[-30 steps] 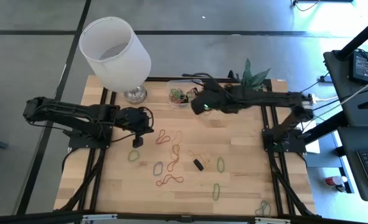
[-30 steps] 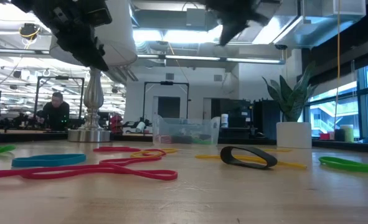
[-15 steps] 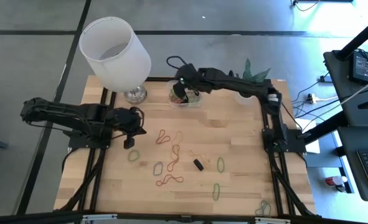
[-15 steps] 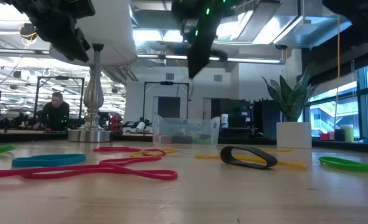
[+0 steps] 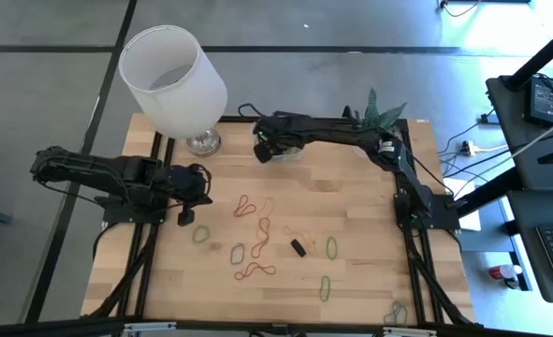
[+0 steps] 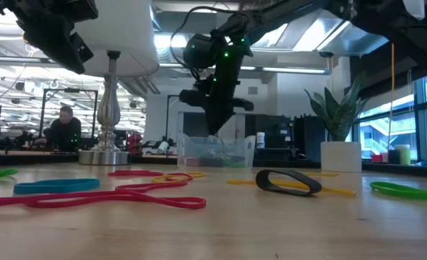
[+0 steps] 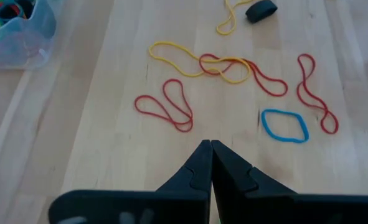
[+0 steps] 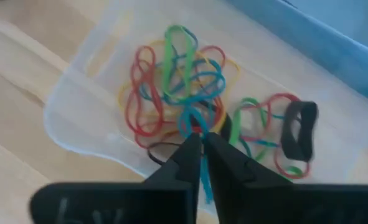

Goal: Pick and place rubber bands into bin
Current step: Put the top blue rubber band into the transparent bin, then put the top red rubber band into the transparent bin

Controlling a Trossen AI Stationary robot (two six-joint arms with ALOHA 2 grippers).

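The clear bin [image 5: 283,147] stands at the table's far edge, with a heap of rubber bands [image 8: 177,81] inside it. My right gripper [image 5: 261,152] hangs just above it, pointing down into it, shut on a blue rubber band [image 8: 194,123]. More rubber bands [image 5: 257,234] lie loose on the middle of the wooden table, among them red [image 7: 168,106], yellow [image 7: 190,59] and blue [image 7: 284,124] ones. My left gripper [image 7: 210,144] is shut and holds nothing. It stands above the table's left part [image 5: 184,217], short of the loose bands. My right gripper pinches one blue rubber band between its two fingers; a blue strand [image 8: 203,175] shows in the slit between them. The fingers come from above, slanting down over the bin [image 8: 78,106]. The band's free part runs down onto the heap in the bin.
A lamp with a big white shade [image 5: 173,70] stands at the far left, its metal base [image 5: 201,142] beside the bin. A potted plant [image 6: 341,155] stands at the far right. A black band [image 5: 298,248] lies mid-table. A person [image 6: 65,130] sits in the room behind.
My right gripper has swung from over the table to the right of the bin toward the far left and sunk down until it hangs just above the bin. My left gripper has drawn back a little toward the table's left edge, still shut.
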